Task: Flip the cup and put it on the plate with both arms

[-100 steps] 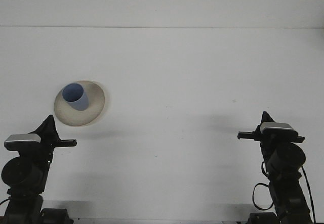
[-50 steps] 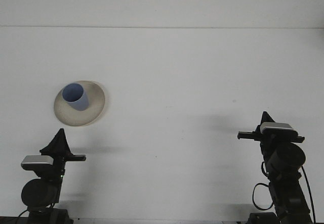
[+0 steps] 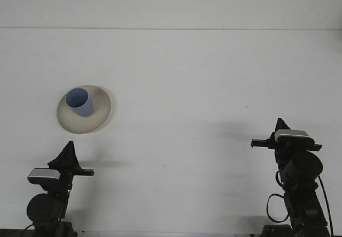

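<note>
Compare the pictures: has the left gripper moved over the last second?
Yes. The left gripper has drawn back toward the near edge and slightly right, away from the plate, which stayed put.

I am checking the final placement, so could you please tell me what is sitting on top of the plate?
A blue cup stands on the beige plate, mouth up, toward its left side. The plate surface under the cup's base is covered, and the cup's inside is only partly visible.

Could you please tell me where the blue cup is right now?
In the front view, the blue cup stands upright on the round beige plate, left side, beyond the left gripper.
</note>
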Controlling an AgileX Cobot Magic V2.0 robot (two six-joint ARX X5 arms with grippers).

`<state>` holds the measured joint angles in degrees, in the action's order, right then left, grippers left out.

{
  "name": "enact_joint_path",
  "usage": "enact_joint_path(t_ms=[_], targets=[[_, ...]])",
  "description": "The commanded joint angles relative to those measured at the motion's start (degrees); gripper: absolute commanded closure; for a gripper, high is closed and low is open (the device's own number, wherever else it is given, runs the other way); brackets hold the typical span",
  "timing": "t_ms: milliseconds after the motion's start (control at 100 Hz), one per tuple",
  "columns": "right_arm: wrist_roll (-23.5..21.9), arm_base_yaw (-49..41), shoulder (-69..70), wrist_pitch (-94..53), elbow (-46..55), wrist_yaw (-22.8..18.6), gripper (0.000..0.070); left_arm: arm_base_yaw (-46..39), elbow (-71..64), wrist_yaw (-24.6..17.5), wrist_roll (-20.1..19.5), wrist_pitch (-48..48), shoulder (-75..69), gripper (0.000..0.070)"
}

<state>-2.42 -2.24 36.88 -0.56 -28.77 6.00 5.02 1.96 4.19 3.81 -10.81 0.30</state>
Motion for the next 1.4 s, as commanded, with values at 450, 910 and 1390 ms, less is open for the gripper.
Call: enact_joint_path(t_ms=[450, 910, 1390], targets=[[-0.57, -0.15, 0.2, 0.61, -0.48, 0.02, 0.07, 0.09, -1.16, -0.11, 0.31, -0.9, -0.11, 0.0689], [-0.57, -0.13, -0.63, 0.46, -0.42, 0.04, 0.07, 0.09, -1.16, -0.13, 0.31, -0.9, -0.11, 0.0689], [-0.35, 0.11, -23.02, 10.47, 14.56, 0.04, 0.07, 0.09, -1.16, -0.13, 0.31, -0.87, -0.11, 0.0689]])
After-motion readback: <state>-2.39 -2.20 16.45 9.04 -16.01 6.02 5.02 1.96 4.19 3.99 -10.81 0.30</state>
